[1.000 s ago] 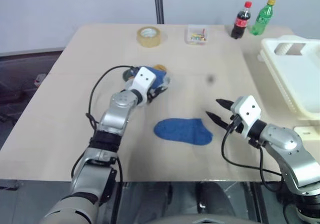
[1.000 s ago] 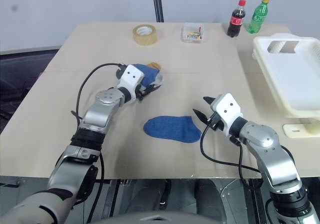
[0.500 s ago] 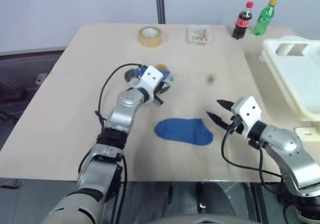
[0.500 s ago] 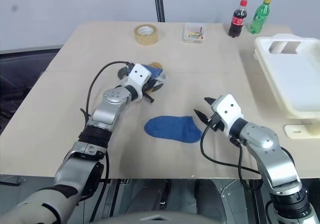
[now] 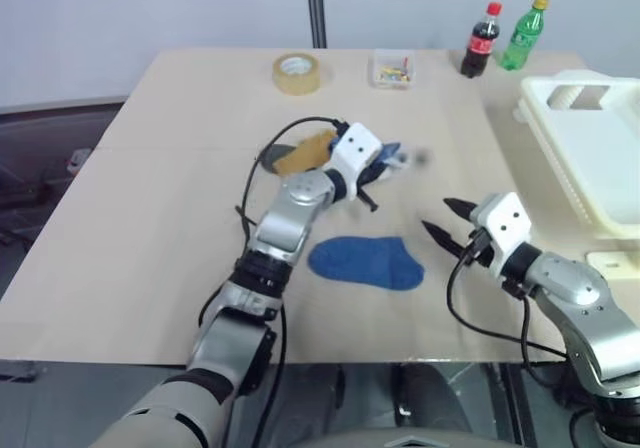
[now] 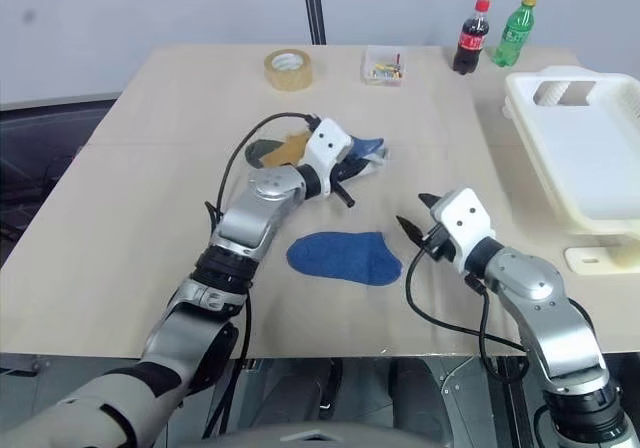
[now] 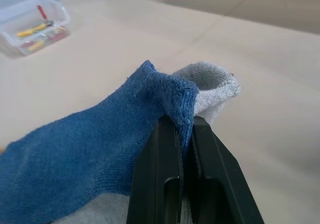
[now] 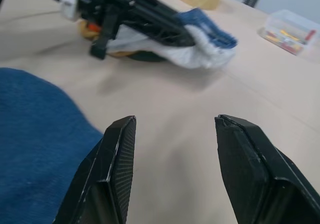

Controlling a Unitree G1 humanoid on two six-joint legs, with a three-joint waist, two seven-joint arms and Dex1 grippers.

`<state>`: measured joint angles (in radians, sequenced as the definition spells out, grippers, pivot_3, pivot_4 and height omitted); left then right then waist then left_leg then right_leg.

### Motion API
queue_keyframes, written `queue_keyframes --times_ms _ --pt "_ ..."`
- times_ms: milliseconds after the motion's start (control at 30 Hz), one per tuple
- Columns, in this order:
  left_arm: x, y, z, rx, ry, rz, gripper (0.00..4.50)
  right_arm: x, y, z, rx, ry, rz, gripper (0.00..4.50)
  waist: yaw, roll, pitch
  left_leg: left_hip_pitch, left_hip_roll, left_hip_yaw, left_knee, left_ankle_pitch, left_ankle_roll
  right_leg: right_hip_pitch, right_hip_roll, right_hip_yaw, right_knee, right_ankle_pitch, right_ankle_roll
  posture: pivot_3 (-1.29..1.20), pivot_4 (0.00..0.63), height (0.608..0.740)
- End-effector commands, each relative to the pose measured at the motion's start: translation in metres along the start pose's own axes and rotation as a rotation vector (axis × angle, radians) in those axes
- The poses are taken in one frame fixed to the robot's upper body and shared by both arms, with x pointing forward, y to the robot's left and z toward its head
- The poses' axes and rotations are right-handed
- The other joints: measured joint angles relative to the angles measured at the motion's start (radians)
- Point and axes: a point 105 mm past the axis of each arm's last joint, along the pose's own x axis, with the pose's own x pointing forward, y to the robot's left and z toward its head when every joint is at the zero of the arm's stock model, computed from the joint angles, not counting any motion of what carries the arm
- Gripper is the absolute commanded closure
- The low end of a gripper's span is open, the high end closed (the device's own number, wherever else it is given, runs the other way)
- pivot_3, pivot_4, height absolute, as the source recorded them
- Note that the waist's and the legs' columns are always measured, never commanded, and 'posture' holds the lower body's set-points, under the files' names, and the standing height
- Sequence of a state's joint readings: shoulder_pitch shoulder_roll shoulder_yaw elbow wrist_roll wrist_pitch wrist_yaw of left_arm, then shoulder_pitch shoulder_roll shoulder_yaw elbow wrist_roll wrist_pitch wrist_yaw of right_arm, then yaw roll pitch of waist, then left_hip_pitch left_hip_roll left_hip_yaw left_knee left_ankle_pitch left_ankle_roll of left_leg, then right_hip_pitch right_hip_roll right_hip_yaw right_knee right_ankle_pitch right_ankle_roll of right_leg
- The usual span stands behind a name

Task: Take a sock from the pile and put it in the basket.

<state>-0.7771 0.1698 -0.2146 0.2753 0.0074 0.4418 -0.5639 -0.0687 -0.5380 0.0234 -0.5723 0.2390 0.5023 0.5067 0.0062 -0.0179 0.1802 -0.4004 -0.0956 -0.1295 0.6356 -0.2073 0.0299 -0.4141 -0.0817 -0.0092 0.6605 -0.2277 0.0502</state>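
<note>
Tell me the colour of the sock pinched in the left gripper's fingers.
Blue with a light grey toe; the sock shows best in the left wrist view.

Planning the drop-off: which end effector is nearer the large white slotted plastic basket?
Right. The right end effector is nearer the basket; the left end effector, farther, grips a blue-and-grey sock.
</note>
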Motion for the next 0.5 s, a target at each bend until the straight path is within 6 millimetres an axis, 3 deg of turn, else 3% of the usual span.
queue_keyframes --times_ms 33,100,200,333,500 --pt "-0.001 0.017 -0.018 0.059 0.064 0.087 4.38 -0.005 -0.002 0.014 -0.037 -0.044 -0.020 1.89 0.000 0.000 0.000 0.000 0.000 0.000 0.000 0.000 0.000 0.000 0.000 0.000 0.000 0.000 0.000 0.00 0.150 0.740" --pt "-0.010 0.041 -0.035 0.076 0.122 0.183 4.38 -0.005 -0.001 0.014 -0.034 -0.047 -0.024 1.89 -0.004 0.000 0.000 0.001 0.000 0.001 0.000 -0.001 0.001 0.000 0.000 0.001 0.000 0.000 0.001 0.00 0.150 0.740" --pt "-0.025 0.068 -0.044 0.111 0.147 0.284 4.38 -0.005 -0.001 0.014 -0.033 -0.047 -0.023 1.89 -0.011 0.000 0.000 0.001 0.001 0.000 0.000 -0.001 0.001 0.000 0.001 0.000 0.000 -0.001 0.001 0.00 0.150 0.740" --pt "-0.058 0.105 -0.071 0.161 0.253 0.399 4.38 -0.001 0.001 0.014 -0.028 -0.054 -0.011 1.89 -0.020 0.000 0.000 0.001 0.001 0.001 0.000 -0.001 0.001 0.000 0.001 0.001 0.000 -0.001 0.001 0.00 0.150 0.740" --pt "-0.091 0.141 -0.079 0.198 0.277 0.480 4.38 0.008 0.002 0.017 -0.035 -0.068 0.026 1.89 -0.020 0.000 0.000 0.001 0.001 0.001 0.000 -0.001 0.001 0.000 0.001 0.001 0.001 0.000 0.000 0.00 0.150 0.740"
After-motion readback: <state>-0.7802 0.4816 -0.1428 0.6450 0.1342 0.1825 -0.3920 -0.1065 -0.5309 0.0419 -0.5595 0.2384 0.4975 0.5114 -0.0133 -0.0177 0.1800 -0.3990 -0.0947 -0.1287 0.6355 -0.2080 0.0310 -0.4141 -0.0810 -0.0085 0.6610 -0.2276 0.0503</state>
